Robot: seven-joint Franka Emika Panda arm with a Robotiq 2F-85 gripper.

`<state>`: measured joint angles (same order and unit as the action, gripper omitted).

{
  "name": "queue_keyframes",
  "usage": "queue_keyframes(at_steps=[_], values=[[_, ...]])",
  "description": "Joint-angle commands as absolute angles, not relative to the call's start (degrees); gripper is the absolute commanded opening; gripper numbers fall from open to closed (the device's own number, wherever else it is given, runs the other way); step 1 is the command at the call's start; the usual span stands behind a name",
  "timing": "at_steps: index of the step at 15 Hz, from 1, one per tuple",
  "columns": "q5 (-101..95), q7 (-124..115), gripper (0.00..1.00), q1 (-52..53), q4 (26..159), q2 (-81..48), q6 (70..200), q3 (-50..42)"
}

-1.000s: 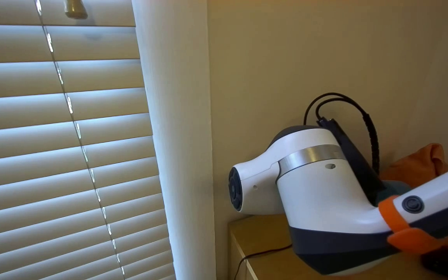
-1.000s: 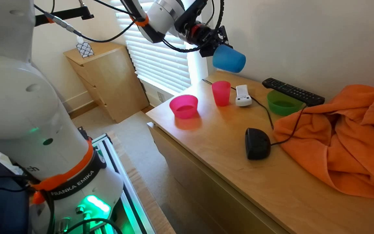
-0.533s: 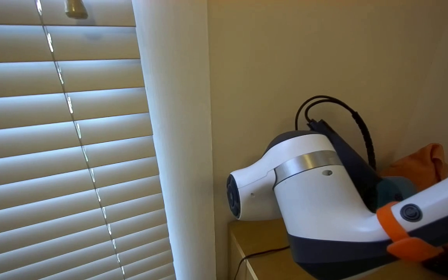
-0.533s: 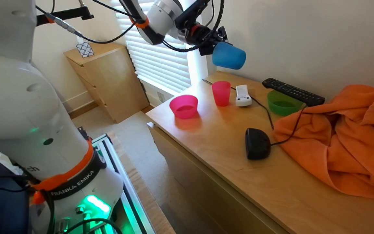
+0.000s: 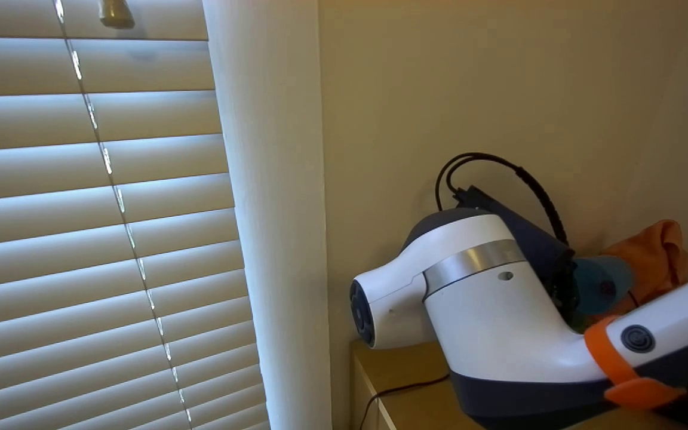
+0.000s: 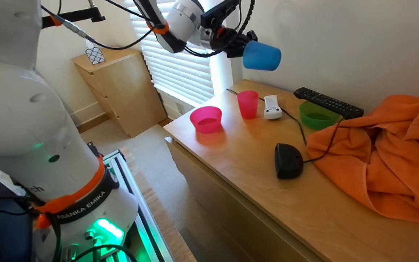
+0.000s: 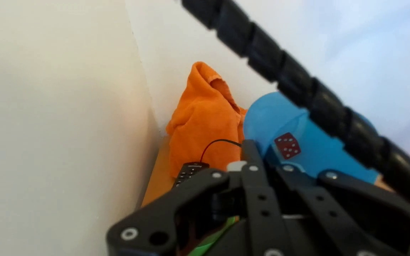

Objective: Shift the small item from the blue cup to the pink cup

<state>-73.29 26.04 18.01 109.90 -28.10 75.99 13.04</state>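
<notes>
My gripper (image 7: 261, 156) is shut on the rim wall of the light-blue cup (image 7: 324, 153), one finger inside and one outside. A red die with white dots (image 7: 287, 145) lies inside the blue cup; it shows as a dark red spot through its wall in an exterior view (image 5: 607, 288). The blue cup (image 6: 262, 55) is in the air above the dresser top, nearly on its side, base pointing away from the gripper (image 6: 242, 46). The pink cup (image 6: 247, 104) stands upright on the dresser, below and a little left of the blue cup in that view.
A wider pink bowl (image 6: 206, 119) stands near the dresser edge. A white device (image 6: 272, 107), a green bowl (image 6: 318, 115) with a black remote (image 6: 327, 103) on it, a black device (image 6: 288, 161) with cable, and an orange cloth (image 6: 384, 153) lie there. The wall is close behind.
The blue cup, held throughout, has risen slightly and shifted right in an exterior view, tipping closer to horizontal. The wrist has turned and more of the cup shows in the other exterior view.
</notes>
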Motion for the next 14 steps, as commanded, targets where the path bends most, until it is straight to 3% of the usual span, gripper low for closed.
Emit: queue_keyframes(at_steps=[1,14], values=[[-76.0,29.1,0.01,18.0,111.2,-28.1,73.9,13.6],[-78.2,33.0,0.01,18.2,112.3,-28.8,66.5,14.1]])
